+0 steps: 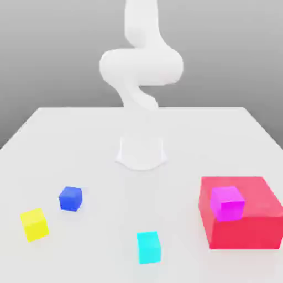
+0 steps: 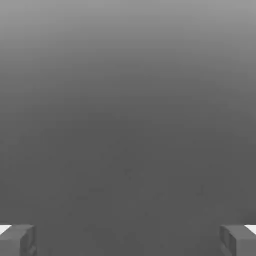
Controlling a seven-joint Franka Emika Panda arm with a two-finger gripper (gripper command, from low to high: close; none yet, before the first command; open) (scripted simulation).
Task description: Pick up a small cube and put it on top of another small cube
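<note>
Four small cubes show in the exterior view. A blue cube (image 1: 71,198) and a yellow cube (image 1: 34,224) lie on the white table (image 1: 83,138) at the exterior view's left. Near the front edge, in the middle, is a cyan cube (image 1: 149,246). A magenta cube (image 1: 227,203) sits on top of a large red block (image 1: 249,229) at the exterior view's right. In the hand view my gripper (image 2: 128,240) is open, its grey fingertips (image 2: 17,240) far apart with nothing between them and plain grey background ahead.
The white arm (image 1: 141,66) rises from its round base (image 1: 141,152) at the table's middle and curls upward. The large red block stands taller than the small cubes.
</note>
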